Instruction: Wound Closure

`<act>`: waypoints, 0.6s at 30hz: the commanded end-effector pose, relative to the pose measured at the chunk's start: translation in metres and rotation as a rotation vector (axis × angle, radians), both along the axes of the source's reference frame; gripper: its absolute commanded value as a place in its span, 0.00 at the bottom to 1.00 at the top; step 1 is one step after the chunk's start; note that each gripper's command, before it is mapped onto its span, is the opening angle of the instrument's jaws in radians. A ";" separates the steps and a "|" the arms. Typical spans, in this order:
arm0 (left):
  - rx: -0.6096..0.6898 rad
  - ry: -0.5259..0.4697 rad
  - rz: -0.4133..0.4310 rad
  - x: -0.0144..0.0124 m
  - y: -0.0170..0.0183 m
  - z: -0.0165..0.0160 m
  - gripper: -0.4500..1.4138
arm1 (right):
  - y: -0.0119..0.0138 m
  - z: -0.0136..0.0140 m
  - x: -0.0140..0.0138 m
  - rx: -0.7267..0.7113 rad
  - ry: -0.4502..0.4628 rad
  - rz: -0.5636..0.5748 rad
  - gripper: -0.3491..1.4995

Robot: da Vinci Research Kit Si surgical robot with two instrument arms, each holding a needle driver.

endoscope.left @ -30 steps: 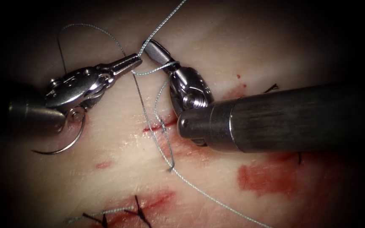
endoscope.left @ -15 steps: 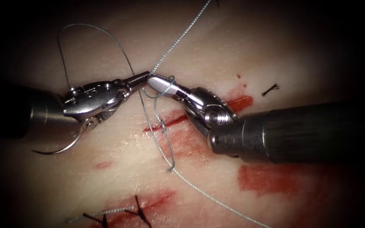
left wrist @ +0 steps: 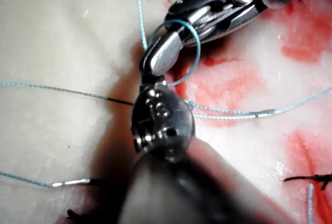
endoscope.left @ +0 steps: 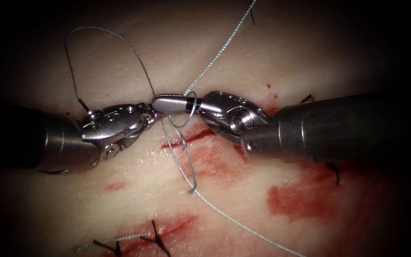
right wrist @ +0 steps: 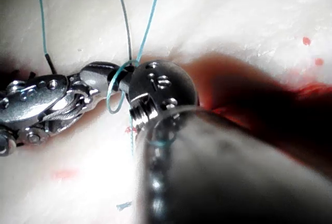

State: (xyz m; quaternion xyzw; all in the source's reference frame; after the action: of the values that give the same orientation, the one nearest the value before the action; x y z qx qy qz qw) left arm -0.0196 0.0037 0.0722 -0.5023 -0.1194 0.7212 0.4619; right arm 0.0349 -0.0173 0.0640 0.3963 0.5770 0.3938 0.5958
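Note:
In the endoscope view my left tool (endoscope.left: pixel 149 113) lies to the left of the cut (endoscope.left: pixel 189 138), its jaws shut on the thread (endoscope.left: pixel 220 47) that runs up and to the right. The right tool (endoscope.left: pixel 162 103) points left with shut jaws, tip to tip with the left jaws. A loop of thread (endoscope.left: pixel 192 108) is wound around the right jaws, also seen in the left wrist view (left wrist: pixel 193 53) and the right wrist view (right wrist: pixel 115 97). The needle (endoscope.left: pixel 55 171) lies on the tissue on the left, outside it and mostly under the left tool. Neither tool holds it.
Thread passes through the tissue at the cut, with a short end (endoscope.left: pixel 193 188) below it and a long strand (endoscope.left: pixel 248 228) running to the lower right. Dark finished stitches (endoscope.left: pixel 155 238) sit at the bottom. Red fluid (endoscope.left: pixel 300 200) stains the tissue on the right.
The right tool swung down and now points left, with the thread loop sliding along its jaws. The left tool moved down, still holding the thread, and now covers most of the needle.

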 end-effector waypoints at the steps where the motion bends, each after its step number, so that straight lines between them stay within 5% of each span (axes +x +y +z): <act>1: 0.000 -0.002 0.004 -0.0006 -0.0004 0.0006 0.00 | -0.0003 -0.0003 0.0010 0.004 -0.018 -0.028 0.00; 10: -0.001 -0.017 0.036 -0.0009 -0.0006 0.0006 0.00 | -0.0020 -0.0012 0.0007 0.136 -0.366 -0.331 0.00; 18: -0.011 -0.028 0.074 -0.0015 -0.0009 0.0005 0.00 | -0.0047 -0.0004 0.0005 0.187 -0.368 -0.555 0.00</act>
State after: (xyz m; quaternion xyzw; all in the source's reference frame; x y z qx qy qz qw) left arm -0.0208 0.0031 0.0720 -0.5113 -0.1423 0.7320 0.4273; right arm 0.0346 -0.0220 0.0636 0.5152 0.2917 0.3305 0.7350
